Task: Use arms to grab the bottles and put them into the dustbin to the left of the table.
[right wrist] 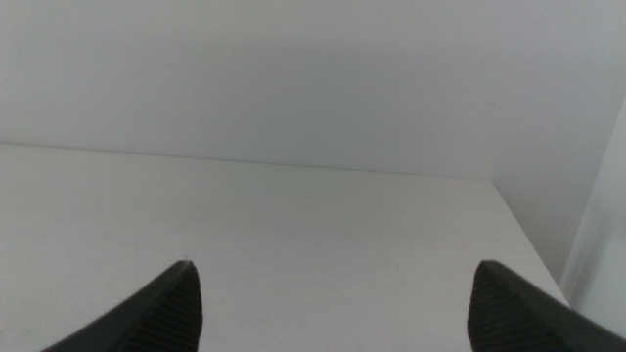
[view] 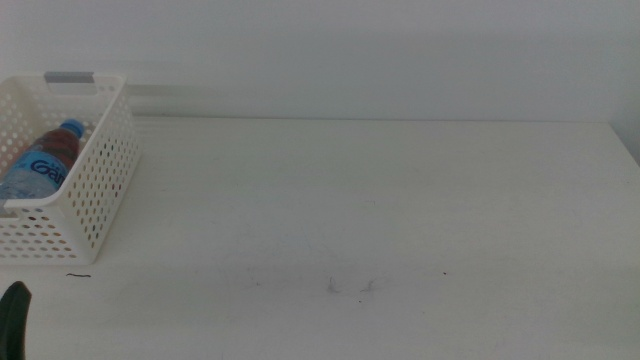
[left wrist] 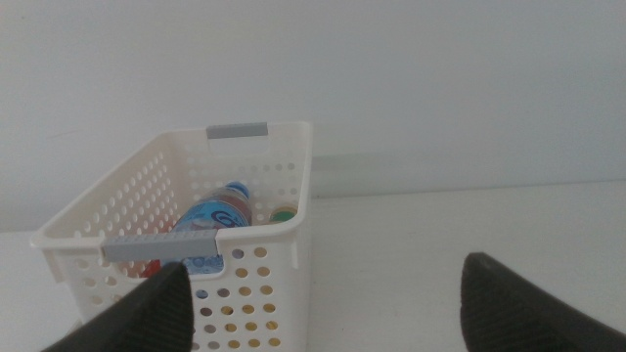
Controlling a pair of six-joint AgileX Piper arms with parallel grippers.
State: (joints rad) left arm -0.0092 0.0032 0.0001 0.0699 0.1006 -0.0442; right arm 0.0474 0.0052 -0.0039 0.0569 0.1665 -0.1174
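The white perforated dustbin (view: 95, 190) stands at the table's left edge, with a grey strip on its rim. A clear water bottle (view: 42, 165) with a blue cap and label lies inside it. From the left wrist, the dustbin (left wrist: 264, 264) sits close ahead, holding the water bottle (left wrist: 217, 210); bits of red, yellow and green show through its holes. My left gripper (left wrist: 323, 303) is open and holds nothing, just in front of the bin; one dark jaw tip (view: 14, 320) shows at the bottom left of the middle view. My right gripper (right wrist: 333, 303) is open over bare table, out of the middle view.
The white table (view: 380, 220) has small dark scuff marks (view: 350, 287) near the front. A white wall runs along the back. In the right wrist view the table's edge (right wrist: 528, 235) shows to one side.
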